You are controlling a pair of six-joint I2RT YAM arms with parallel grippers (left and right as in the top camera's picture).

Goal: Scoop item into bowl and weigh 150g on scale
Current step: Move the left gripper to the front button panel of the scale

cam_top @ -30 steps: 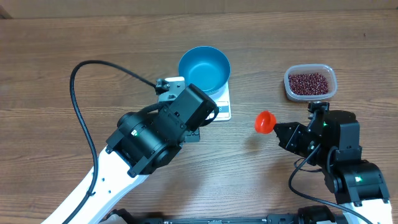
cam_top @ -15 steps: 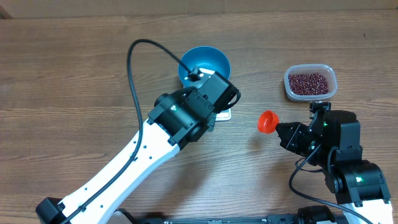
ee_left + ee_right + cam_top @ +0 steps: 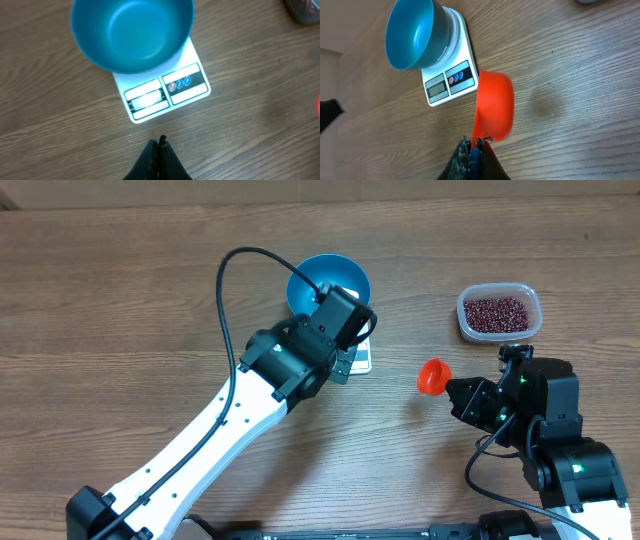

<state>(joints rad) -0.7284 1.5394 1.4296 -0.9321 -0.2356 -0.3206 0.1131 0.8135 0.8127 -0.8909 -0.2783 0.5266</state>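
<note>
The empty blue bowl (image 3: 335, 280) (image 3: 132, 30) (image 3: 412, 32) stands on the white scale (image 3: 362, 359) (image 3: 165, 92) (image 3: 447, 82). The dark red beans (image 3: 497, 311) fill a clear plastic tub at the right. My left arm hangs over the bowl's near-left rim and hides part of the scale. In the wrist view my left gripper (image 3: 159, 142) is shut and empty above the wood just in front of the scale's display edge. My right gripper (image 3: 477, 142) is shut on the handle of an orange-red scoop (image 3: 432, 376) (image 3: 493, 105), which is empty and held right of the scale.
The clear tub (image 3: 500, 333) sits at the far right, behind my right arm (image 3: 545, 425). A black cable (image 3: 228, 290) loops from the left arm over the wooden table (image 3: 120, 290). Bare wood lies between the scale and the scoop.
My left arm has moved lower, slightly right and farther out over the bowl and scale. The right gripper with the scoop has shifted slightly right.
</note>
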